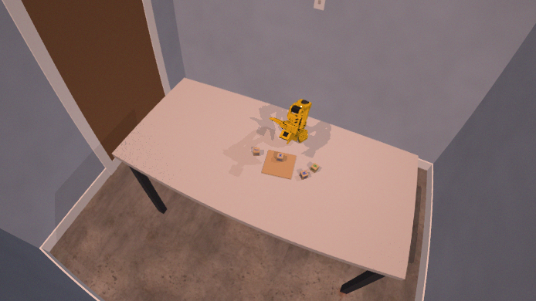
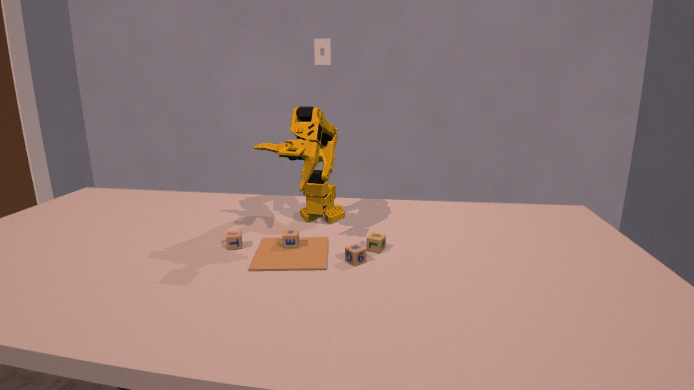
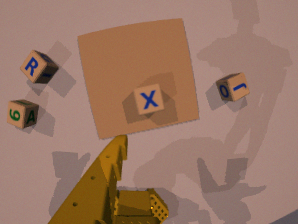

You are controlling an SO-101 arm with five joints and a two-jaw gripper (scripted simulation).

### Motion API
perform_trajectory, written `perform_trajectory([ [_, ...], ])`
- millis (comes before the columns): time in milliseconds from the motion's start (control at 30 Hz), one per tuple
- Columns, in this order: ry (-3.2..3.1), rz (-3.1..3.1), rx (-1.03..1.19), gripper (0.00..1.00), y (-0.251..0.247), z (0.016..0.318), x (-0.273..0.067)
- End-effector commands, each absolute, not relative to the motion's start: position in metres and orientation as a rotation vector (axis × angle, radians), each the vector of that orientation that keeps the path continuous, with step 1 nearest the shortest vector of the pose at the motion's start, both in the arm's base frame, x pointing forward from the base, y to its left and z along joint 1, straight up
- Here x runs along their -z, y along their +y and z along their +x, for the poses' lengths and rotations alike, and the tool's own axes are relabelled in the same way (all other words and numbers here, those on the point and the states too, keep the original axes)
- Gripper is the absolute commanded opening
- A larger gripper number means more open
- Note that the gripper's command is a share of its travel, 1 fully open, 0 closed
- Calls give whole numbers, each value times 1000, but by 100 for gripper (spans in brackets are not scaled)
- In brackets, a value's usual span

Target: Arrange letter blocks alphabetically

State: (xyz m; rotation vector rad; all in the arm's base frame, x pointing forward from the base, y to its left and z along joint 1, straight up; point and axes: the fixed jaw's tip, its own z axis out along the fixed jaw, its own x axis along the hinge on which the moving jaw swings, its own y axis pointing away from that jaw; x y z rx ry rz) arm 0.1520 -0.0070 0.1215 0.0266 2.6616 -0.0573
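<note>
The end effector, fingers wide apart and empty, hovers short of the mat. Only the X block is on it; fetching a second lettered block, probably the R block, seems next.

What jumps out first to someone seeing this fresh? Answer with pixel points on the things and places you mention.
The bright yellow arm [image 1: 298, 118] [image 2: 318, 160], its gripper [image 1: 278, 130] [image 2: 278, 168] spread wide above the pale table [image 1: 336, 218] [image 2: 388, 324]. Next, the tan mat [image 1: 276, 169] [image 2: 289, 262] [image 3: 135, 55] in front of it, bearing a block with a blue X on top [image 1: 279, 156] [image 2: 290, 239] [image 3: 149, 99]; three more lettered blocks lie off its sides.
</note>
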Motion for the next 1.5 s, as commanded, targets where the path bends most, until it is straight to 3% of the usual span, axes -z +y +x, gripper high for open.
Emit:
perform_trajectory([
  [0,2633,17,52,100,-5,151,-132],
  [1467,2707,-13,33,100,1,138,-131],
])
